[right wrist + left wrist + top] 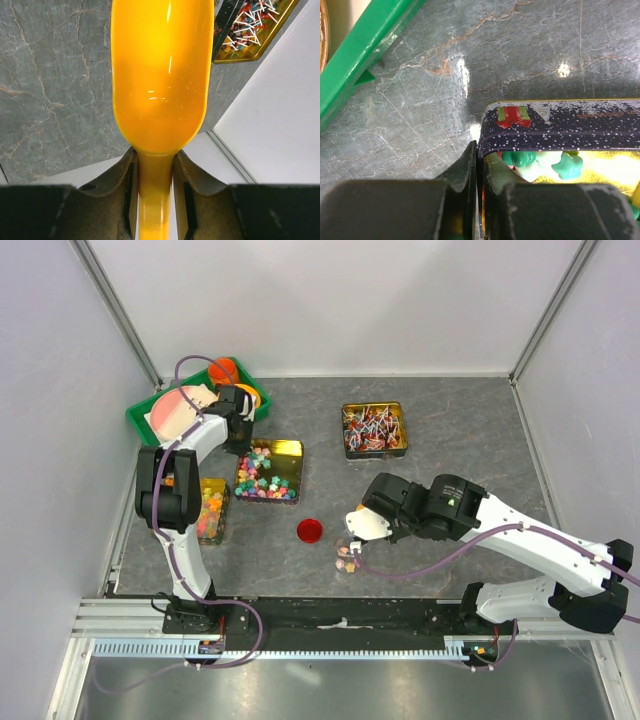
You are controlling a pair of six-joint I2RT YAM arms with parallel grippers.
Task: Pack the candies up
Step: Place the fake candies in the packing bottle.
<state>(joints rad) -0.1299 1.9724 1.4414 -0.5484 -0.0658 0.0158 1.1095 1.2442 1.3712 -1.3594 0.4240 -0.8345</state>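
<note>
1. A grey, marble-patterned table (450, 470) carries everything, with pale walls on three sides.
2. A green plastic tray (140, 422) sits in the far left corner and holds a round pink plate (178, 410). The left arm reaches past the tray's near edge.
3. A gold tin of white-stick lollipops (374, 430) stands well apart at far centre-right. A tin of red-orange-yellow gummies (211, 510) lies just beside the left arm.
4. Between those two stands a gold-lined square tin (290, 447), its outer wall dark blue with white specks and a red gift print.
5. The candies (264, 478) are tiny star-like pieces in pink, yellow, green, blue and white. They lie along this tin's left and near sides as a loose heap with no single long axis.
6. The left arm's fingers (467, 172) are pinched narrow on the tin's wall at its corner, one outside and one inside.
7. The right arm's fingers (120, 185) are clamped on the handle of a glossy orange-yellow scoop (160, 75). Its long axis runs straight out from them.
8. A round red cap (310, 530) lies near centre. Just beside it, a small clear container (347, 558) holds a few pastel pieces.
</note>
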